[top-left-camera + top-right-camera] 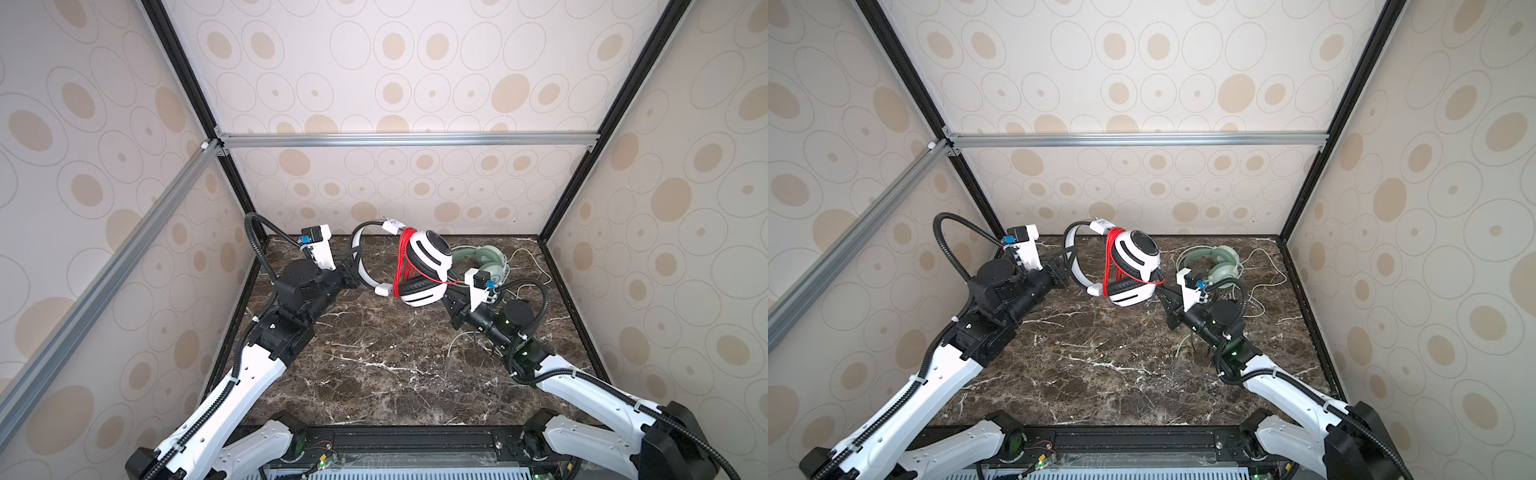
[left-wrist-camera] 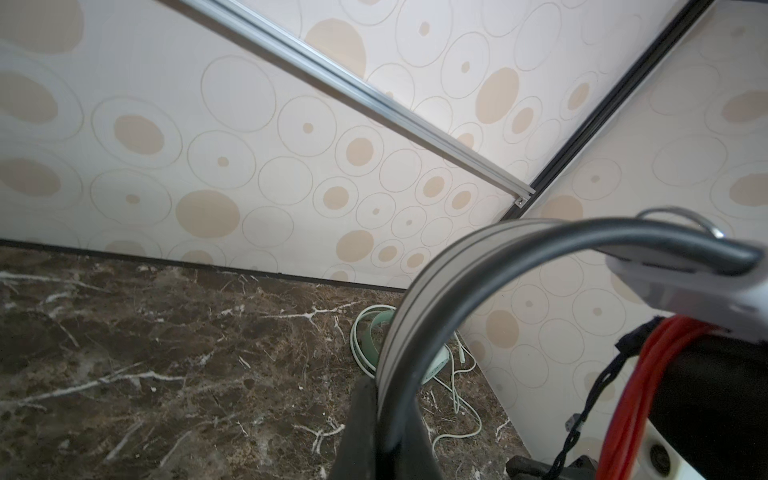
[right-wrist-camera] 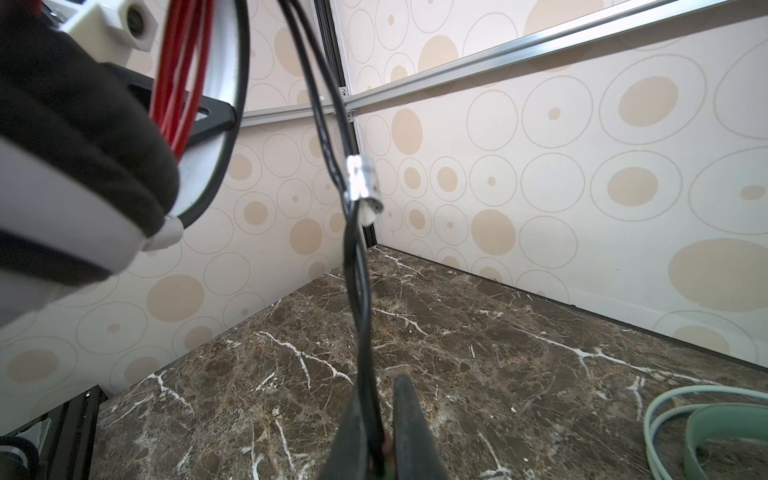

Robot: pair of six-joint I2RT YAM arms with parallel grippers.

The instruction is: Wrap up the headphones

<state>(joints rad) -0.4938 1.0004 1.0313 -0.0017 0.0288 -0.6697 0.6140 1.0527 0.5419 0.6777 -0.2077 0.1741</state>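
**Grip state, white headset**

Left gripper point(image 1: 355, 266) is clamped on the headband point(image 2: 415, 324); right gripper point(image 3: 384, 440) pinches a black lead point(image 3: 360, 286). The white headset point(image 1: 430, 257), red cord point(image 1: 402, 262) wound across it, hangs clear of the worktop point(image 1: 374, 365) near its back edge. Mint-green headset point(image 1: 491, 266) lies at the back right corner. Expect light rigid cups, springy band, limp slippery cord: hold the band, pinch cord near its end.

Bare front, cluttered back.
The front half of the tabletop point(image 1: 374, 374) lies bare. Mid-back, the raised white headset point(image 1: 428, 257) blocks the middle; the green headset point(image 1: 486, 259) and its loose cord point(image 2: 456, 395) spread across the back right.
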